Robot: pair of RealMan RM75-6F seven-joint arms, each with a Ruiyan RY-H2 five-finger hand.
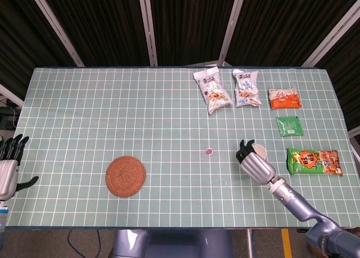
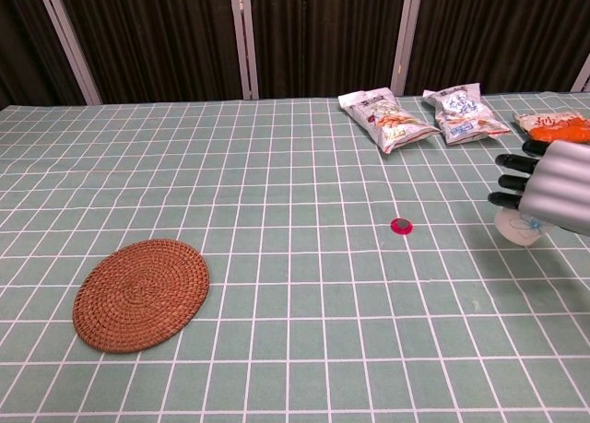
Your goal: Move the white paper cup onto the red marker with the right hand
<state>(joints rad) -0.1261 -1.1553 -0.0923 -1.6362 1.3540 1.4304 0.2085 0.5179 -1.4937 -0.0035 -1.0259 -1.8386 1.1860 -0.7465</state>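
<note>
The white paper cup [image 1: 260,151] [image 2: 519,229] stands right of centre, and my right hand [image 1: 254,163] [image 2: 551,189] wraps around it, dark fingers curled against its left side. In the chest view the cup's base shows below the hand, seemingly just off the table. The red marker [image 1: 208,152] [image 2: 401,226], a small round disc, lies flat on the mat a short way to the left of the cup. My left hand [image 1: 9,169] hangs at the far left edge of the table, fingers apart and holding nothing.
A round woven coaster [image 1: 126,175] [image 2: 141,293] lies front left. Two white snack bags [image 1: 212,90] [image 1: 246,87] and an orange packet [image 1: 284,98] lie at the back right. A green sachet [image 1: 289,125] and a green snack bag [image 1: 314,161] sit right of the cup.
</note>
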